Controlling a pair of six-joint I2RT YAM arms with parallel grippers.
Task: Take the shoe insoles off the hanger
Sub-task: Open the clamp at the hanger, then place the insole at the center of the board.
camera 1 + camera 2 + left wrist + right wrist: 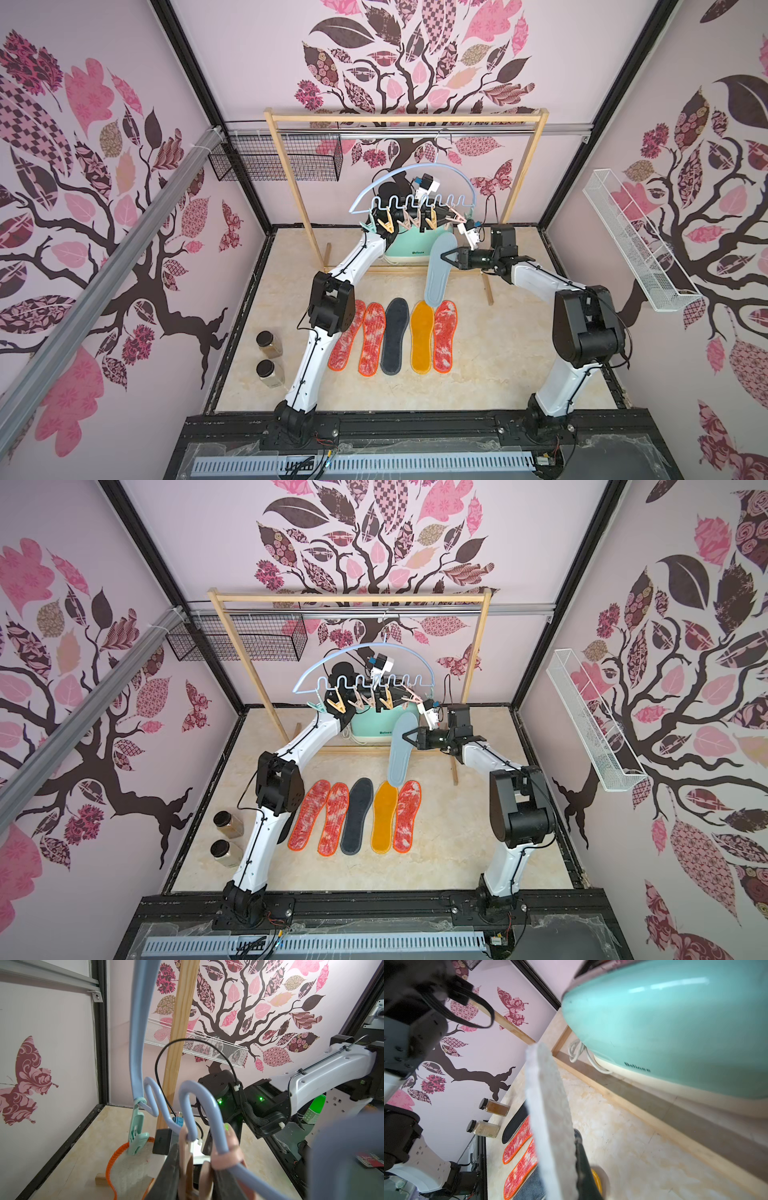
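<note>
Two right fingers (451,255) clamp the pale blue-grey insole (436,282) between them.

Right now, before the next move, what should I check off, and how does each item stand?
1. Is the right tool shut on the pale blue-grey insole: ok.
2. Is that insole free of the pins on the hanger: cannot tell; its top sits close under them.
3. Is the left tool shut on the beige clothespin: ok.
4. Is there bare table beside the row of laid insoles: ok.
5. Is the hanger emptied: not ok; an orange-edged insole hangs in the teal clothespin.
</note>
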